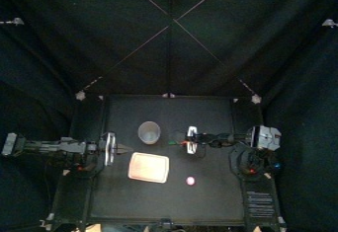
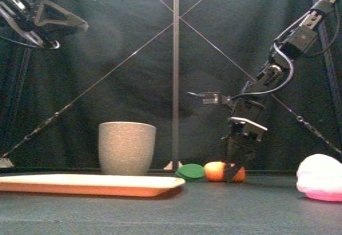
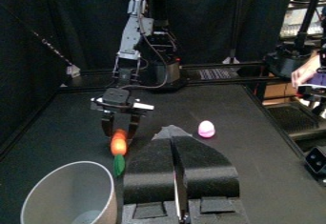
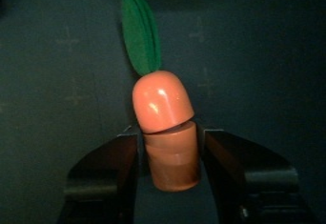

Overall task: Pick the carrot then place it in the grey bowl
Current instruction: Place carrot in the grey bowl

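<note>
While the tall grey speckled cup is stood upright toward the back of the bench, only its bare pale inner wall is seen from the left wrist view. Just in front of it the flat pink tray is laid, its top shown bare. The carrot is found to the right of the cup, apart from it and low by the bench surface, with its green leaf pointed toward the cup; whether it is lifted clear cannot be told. The right claw is clenched on the carrot's end away from the leaf, one jaw pressed on each side. A pink-and-white toy is set nearer the front, well apart. The left claw is held at the left above the bench, its jaws drawn together with nothing between them.
</note>
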Available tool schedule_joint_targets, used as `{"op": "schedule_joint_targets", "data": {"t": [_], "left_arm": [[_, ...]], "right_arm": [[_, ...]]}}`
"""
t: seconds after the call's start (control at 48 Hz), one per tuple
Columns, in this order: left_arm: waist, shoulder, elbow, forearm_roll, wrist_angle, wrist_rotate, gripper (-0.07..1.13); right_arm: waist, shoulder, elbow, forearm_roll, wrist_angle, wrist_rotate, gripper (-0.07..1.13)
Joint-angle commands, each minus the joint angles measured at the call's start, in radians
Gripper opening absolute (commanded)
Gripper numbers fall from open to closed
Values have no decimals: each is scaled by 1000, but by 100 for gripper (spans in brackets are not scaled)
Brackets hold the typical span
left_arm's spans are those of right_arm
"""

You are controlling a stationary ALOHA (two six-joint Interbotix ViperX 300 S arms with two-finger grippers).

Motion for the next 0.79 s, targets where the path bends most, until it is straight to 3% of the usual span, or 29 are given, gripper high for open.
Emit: {"op": "schedule_joint_targets", "data": {"t": [0.021, 0.125, 0.188, 0.521, 0.792], "left_arm": [[2, 0, -17, -2, -2, 0, -3], [2, 0, -17, -2, 3, 0, -3], [2, 0, -17, -2, 6, 0, -3], [3, 0, -17, -2, 9, 0, -3], [3, 0, -15, -2, 12, 0, -3]], "right_arm": [[0, -21, -20, 3, 17, 8, 47], [-2, -23, -38, 5, 35, 8, 29], [-2, -37, -58, 5, 57, 8, 24], [2, -140, -336, -20, 344, -14, 24], [44, -43, -580, -21, 370, -15, 24]]}}
